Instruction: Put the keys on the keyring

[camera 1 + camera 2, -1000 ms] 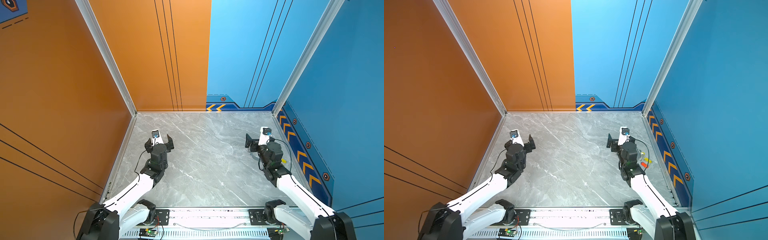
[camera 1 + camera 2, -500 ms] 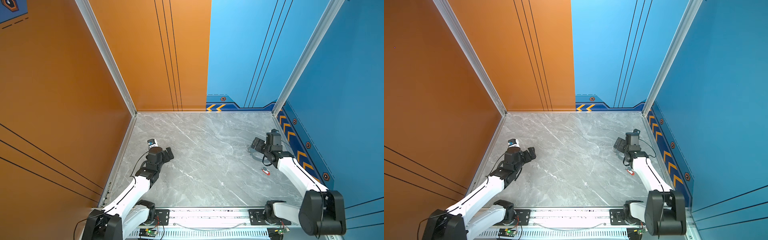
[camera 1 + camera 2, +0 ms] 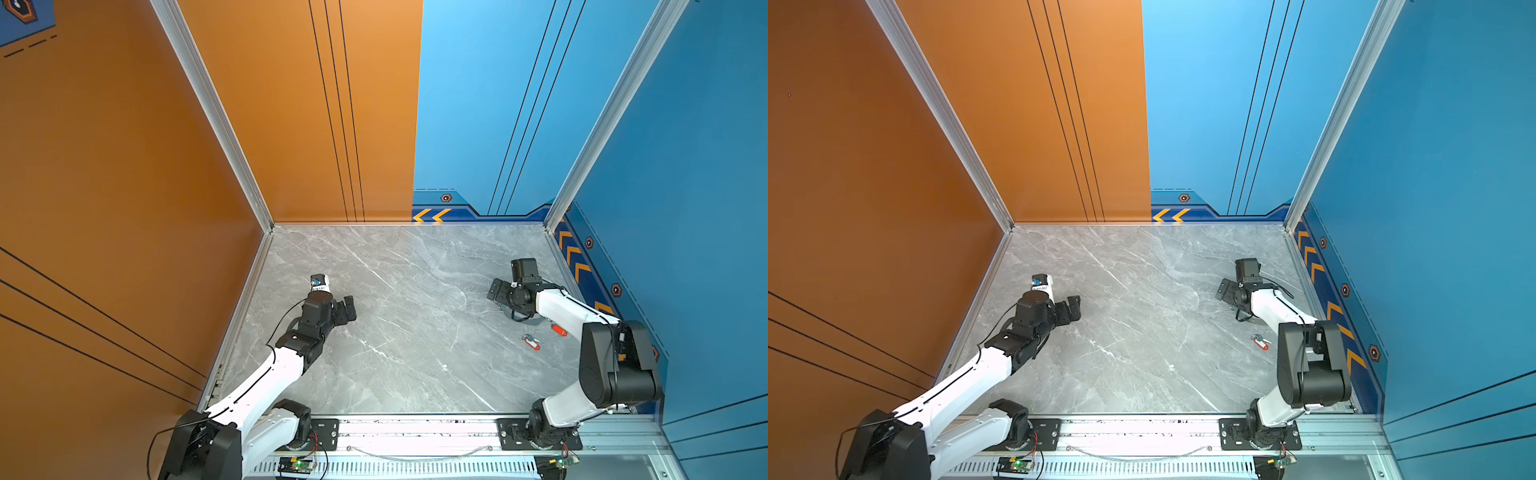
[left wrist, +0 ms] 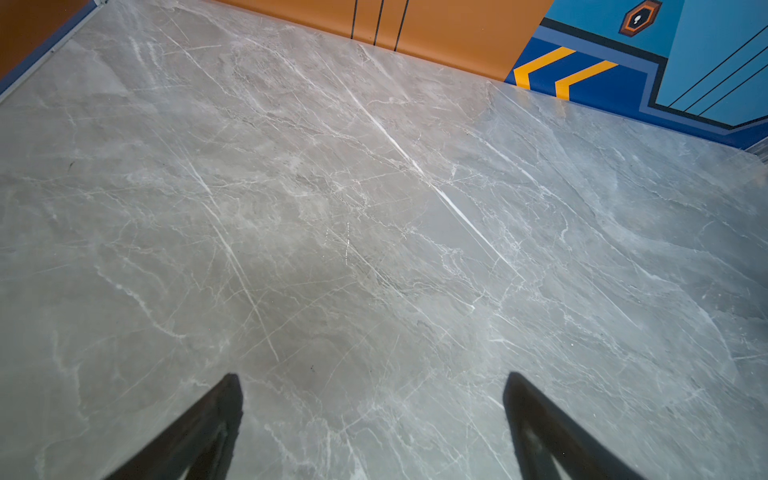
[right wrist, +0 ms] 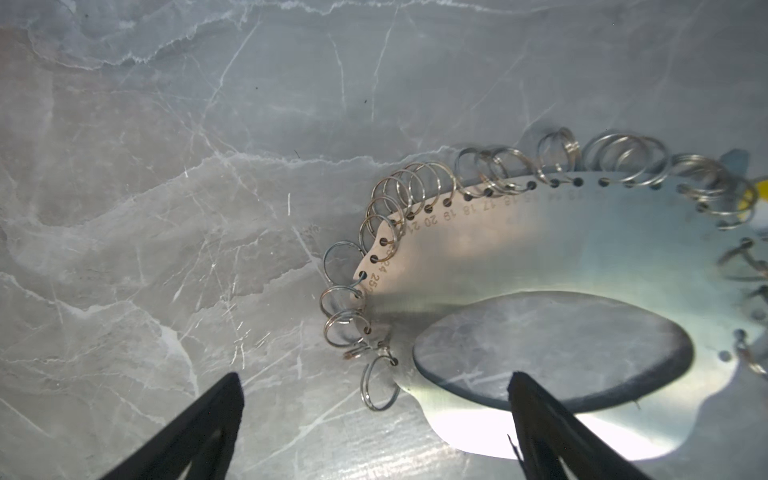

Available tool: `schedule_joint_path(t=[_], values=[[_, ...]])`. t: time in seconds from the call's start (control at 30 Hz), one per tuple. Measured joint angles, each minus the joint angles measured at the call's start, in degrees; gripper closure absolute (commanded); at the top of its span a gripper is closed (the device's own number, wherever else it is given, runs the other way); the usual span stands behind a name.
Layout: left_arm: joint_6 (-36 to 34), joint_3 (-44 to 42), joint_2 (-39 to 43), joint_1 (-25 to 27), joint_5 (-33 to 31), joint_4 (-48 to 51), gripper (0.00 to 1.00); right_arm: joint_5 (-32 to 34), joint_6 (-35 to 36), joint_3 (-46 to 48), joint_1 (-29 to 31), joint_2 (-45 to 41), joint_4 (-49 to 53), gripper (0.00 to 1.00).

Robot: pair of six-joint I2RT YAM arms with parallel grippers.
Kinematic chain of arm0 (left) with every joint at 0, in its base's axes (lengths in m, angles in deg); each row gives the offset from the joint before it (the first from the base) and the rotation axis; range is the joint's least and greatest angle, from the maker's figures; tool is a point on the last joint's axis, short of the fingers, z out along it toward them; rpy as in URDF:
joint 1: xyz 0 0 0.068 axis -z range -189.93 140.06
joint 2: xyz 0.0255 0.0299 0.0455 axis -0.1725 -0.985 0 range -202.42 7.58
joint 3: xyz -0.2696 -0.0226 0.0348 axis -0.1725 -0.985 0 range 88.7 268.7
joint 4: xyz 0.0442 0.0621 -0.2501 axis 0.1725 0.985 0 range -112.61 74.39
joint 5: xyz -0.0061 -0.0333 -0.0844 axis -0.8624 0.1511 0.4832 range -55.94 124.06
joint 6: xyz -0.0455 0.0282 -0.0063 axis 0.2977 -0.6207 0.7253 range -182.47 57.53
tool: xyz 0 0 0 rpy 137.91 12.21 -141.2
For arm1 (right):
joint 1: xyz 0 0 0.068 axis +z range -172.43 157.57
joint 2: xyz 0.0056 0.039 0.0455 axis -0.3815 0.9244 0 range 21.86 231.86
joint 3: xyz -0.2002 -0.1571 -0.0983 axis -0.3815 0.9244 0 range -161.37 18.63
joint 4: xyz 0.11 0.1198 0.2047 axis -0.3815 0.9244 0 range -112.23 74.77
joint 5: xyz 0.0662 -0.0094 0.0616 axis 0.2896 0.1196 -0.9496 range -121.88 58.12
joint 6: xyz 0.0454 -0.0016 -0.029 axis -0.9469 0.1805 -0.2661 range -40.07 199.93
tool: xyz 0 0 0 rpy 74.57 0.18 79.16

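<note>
A grey, white-veined marble tabletop (image 3: 407, 332) was boxed in by orange panels (image 3: 124, 166) on the left and half the back, and blue panels (image 3: 685, 166) on the rest. Aluminium posts (image 3: 212, 112) ran up both back corners, and a dark blue band (image 3: 457, 208) with yellow chevrons lined the foot of the blue panels under bright, even light.

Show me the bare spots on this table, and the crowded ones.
Bare: the whole middle of the marble table, front to back, between the left gripper and the right gripper. Crowded: the right side, where the ringed metal plate lies by the right gripper and the red-tagged keys lie beside that arm.
</note>
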Motion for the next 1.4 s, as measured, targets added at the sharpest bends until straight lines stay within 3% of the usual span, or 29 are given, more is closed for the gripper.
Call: schedule_joint_path(t=[0.4,0.6,0.83,1.23,1.4], values=[[-1.27,0.0,-0.07,0.59,-1.57,-0.24,0.02,-1.99,-0.79,-2.43,1.53,6.6,0.96,0.0],[-1.29,0.0,-1.53,1.22,-2.16,-0.28,0.02,-2.51,-0.92,-3.78,5.64,7.85,0.85,0.0],[-1.49,0.0,-1.49,1.62,-3.91,-0.28,0.02,-2.75,-3.43,-7.13,15.23,10.49,0.83,0.0],[-1.75,-2.86,8.09,1.75,-10.97,-0.39,0.02,-4.74,-9.94,-23.19,39.89,22.23,1.36,0.0],[-1.73,-3.96,10.86,1.75,-12.94,-0.26,0.02,-5.75,-10.32,-26.69,44.41,22.71,3.65,0.0]])
